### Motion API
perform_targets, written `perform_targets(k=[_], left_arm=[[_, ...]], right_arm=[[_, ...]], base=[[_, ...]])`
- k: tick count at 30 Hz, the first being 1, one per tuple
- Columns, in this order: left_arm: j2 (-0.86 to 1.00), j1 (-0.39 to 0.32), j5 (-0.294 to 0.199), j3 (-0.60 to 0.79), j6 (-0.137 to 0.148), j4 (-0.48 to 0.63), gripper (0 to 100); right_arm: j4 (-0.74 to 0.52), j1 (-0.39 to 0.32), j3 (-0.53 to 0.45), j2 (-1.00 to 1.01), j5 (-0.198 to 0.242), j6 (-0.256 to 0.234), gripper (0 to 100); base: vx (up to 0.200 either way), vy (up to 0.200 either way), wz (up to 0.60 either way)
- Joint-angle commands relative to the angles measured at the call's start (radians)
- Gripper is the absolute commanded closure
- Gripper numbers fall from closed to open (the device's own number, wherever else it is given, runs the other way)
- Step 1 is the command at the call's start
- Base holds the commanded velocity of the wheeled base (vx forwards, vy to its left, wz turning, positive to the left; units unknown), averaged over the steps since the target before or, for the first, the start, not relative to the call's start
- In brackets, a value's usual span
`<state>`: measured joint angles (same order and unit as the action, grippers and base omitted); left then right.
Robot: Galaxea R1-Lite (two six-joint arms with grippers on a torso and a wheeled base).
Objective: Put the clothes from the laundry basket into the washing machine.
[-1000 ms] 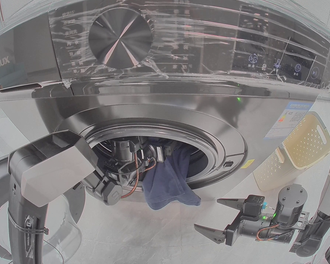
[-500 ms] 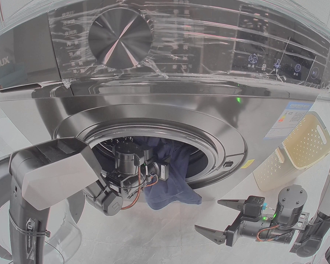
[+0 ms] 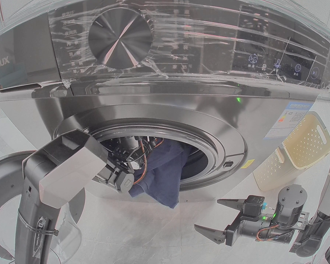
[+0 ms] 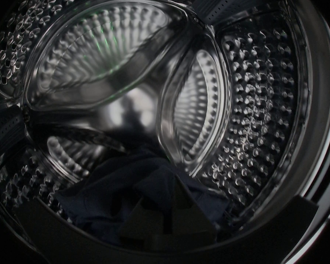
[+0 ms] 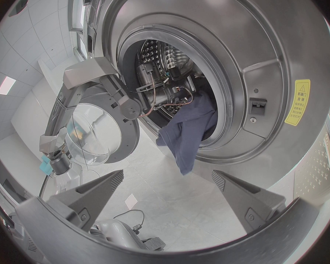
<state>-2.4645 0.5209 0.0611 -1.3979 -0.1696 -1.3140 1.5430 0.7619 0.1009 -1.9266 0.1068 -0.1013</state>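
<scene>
Navy garment (image 3: 161, 176) around left pincer (image 4: 161, 206)

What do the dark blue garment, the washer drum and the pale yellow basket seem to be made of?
The dark blue garment: soft cloth, matt; it drapes in folds. The dimpled washer drum: polished metal, probably steel; mirror-like reflections. The pale yellow perforated basket: likely moulded plastic, matt; rigid, with punched holes.
</scene>
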Motion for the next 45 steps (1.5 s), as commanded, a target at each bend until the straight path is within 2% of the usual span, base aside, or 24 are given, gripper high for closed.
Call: perform_targets(k=[1, 3, 4, 11, 13, 15, 20, 23, 28, 29, 38, 42, 43, 45], left_arm=[[-0.074, -0.025, 0.033, -0.105, -0.005, -0.025, 100], [-0.060, -0.028, 0.042, -0.075, -0.005, -0.024, 100], [-0.056, -0.028, 0.042, -0.066, -0.005, -0.024, 0], [0.071, 0.030, 0.009, 0.192, -0.007, 0.041, 0], [0.085, 0.041, 0.005, 0.226, -0.005, 0.056, 0], [0.125, 0.074, -0.004, 0.310, -0.001, 0.111, 0], [0.159, 0.108, -0.018, 0.416, 0.015, 0.157, 0], [0.150, 0.111, -0.024, 0.430, 0.028, 0.167, 0], [0.127, 0.102, -0.021, 0.431, 0.032, 0.190, 0], [0.117, 0.097, -0.021, 0.424, 0.032, 0.197, 100], [0.113, 0.061, -0.012, 0.344, 0.027, 0.203, 100], [0.090, 0.047, 0.009, 0.255, 0.019, 0.187, 100], [0.064, 0.033, 0.043, 0.172, 0.010, 0.165, 100], [0.038, 0.025, 0.052, 0.103, -0.010, 0.147, 100]], right_arm=[[0.000, 0.000, 0.000, 0.000, 0.001, 0.000, 0], [0.000, 0.000, 0.000, 0.000, 0.001, 0.000, 0], [0.000, 0.000, -0.001, 0.000, 0.001, 0.000, 0], [0.000, 0.000, -0.003, -0.002, 0.001, 0.000, 0], [0.000, 0.000, -0.003, -0.003, 0.001, 0.000, 0], [0.000, 0.000, -0.004, -0.009, 0.001, -0.002, 0], [0.000, 0.000, -0.004, -0.009, 0.001, -0.002, 0], [0.000, 0.000, -0.004, -0.009, 0.001, -0.002, 0], [0.000, 0.000, -0.004, -0.008, 0.001, -0.002, 0], [0.000, 0.000, -0.003, -0.006, 0.001, 0.000, 0], [0.000, 0.000, 0.000, -0.008, 0.001, -0.002, 0], [0.000, 0.000, 0.000, -0.008, 0.001, -0.002, 0], [0.000, 0.000, 0.000, -0.008, 0.001, -0.002, 0], [0.000, 0.000, 0.002, -0.008, 0.001, -0.002, 0]], base=[[0.000, 0.000, 0.00], [0.000, 0.000, 0.00], [0.000, 0.000, 0.00], [0.000, 0.000, 0.00], [0.000, 0.000, 0.00], [0.000, 0.000, 0.00], [0.000, 0.000, 0.00], [0.000, 0.000, 0.00], [0.000, 0.000, 0.00], [0.000, 0.000, 0.00], [0.000, 0.000, 0.00], [0.000, 0.000, 0.00], [0.000, 0.000, 0.00], [0.000, 0.000, 0.00]])
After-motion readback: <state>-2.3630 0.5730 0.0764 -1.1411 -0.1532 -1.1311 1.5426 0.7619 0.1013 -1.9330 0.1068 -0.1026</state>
